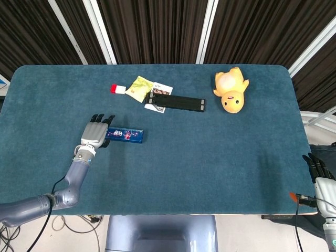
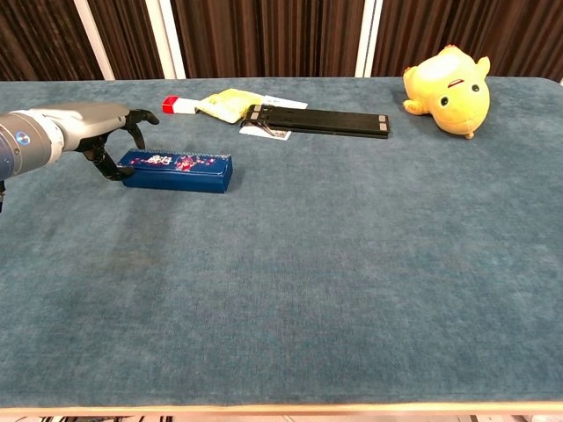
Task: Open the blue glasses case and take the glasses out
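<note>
The blue glasses case [image 1: 125, 135] [image 2: 178, 170] lies closed and flat on the left half of the table, long side running left to right, with a floral print on its lid. My left hand [image 1: 96, 132] [image 2: 107, 128] is at the case's left end, fingers spread over that end and thumb down beside it; it holds nothing. Whether it touches the case I cannot tell. My right hand [image 1: 321, 177] hangs off the table's near right corner, fingers extended, holding nothing. The glasses are hidden inside the case.
At the back sit a long black bar [image 1: 176, 102] [image 2: 318, 120], a yellow packet [image 1: 138, 88], a card [image 1: 160, 89] and a small red-and-white item [image 1: 117, 89]. A yellow plush duck [image 1: 231, 91] [image 2: 449, 82] lies at the back right.
</note>
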Tool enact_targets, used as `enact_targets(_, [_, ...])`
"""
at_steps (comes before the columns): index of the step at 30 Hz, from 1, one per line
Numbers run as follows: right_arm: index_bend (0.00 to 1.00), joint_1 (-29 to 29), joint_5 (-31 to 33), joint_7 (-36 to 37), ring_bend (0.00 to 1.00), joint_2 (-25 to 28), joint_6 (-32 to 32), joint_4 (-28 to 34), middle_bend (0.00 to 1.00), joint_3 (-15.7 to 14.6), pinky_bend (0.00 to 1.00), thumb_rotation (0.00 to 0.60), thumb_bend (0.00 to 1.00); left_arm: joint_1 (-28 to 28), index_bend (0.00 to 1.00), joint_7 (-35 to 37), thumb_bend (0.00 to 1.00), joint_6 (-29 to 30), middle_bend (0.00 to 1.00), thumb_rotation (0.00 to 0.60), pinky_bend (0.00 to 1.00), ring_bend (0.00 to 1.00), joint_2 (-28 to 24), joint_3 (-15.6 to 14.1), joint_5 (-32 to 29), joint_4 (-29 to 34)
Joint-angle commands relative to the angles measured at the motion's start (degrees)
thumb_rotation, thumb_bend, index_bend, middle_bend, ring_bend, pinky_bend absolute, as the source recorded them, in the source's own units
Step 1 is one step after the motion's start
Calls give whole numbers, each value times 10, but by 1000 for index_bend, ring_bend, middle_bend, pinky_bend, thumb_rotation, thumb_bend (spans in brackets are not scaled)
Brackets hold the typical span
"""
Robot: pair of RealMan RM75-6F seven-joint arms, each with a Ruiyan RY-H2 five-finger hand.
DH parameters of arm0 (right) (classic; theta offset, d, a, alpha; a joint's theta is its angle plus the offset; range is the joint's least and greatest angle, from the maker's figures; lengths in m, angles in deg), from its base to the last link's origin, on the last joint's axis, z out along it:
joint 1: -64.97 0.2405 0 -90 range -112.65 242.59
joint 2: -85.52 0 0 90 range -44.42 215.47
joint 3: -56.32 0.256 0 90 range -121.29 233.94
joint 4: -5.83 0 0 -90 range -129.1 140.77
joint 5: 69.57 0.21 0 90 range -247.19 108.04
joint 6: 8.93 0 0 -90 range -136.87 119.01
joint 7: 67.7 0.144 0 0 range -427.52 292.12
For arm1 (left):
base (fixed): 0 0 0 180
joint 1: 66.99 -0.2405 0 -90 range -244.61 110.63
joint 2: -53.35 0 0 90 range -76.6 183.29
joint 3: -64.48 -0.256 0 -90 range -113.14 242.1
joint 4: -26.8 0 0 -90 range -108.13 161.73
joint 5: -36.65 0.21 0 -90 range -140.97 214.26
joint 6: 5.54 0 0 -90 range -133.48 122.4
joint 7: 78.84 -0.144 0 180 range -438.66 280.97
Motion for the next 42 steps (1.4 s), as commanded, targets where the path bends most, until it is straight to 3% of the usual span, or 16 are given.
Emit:
enact_targets(1, [0, 0, 0, 0, 0, 0, 0, 0, 0, 0, 200, 600, 152, 1, 63, 1, 438, 2, 258, 600, 51, 0, -1, -2, 0, 1])
enact_targets(9, [0, 0, 0, 0, 0, 0, 0, 0, 0, 0, 200, 600, 154, 3, 94, 4, 494, 3, 291, 600, 51, 0, -2, -10, -9, 2])
enact_targets(27, [0, 0, 4, 0, 0, 1, 3, 3, 0, 1, 200, 600, 155, 27, 101, 5, 513, -1, 296, 600, 51, 0, 19, -4, -30, -32])
enact_targets(35, [0, 0, 6, 1, 0, 1, 4, 5, 0, 1, 200, 600, 155, 58, 100, -14, 512, -18, 271, 600, 51, 0, 55, 6, -59, -97])
enact_targets(42, [0, -1, 6, 2, 0, 3, 2, 6, 0, 1, 200, 600, 154, 99, 68, -23, 443, -25, 147, 600, 51, 0, 110, 36, -88, -195])
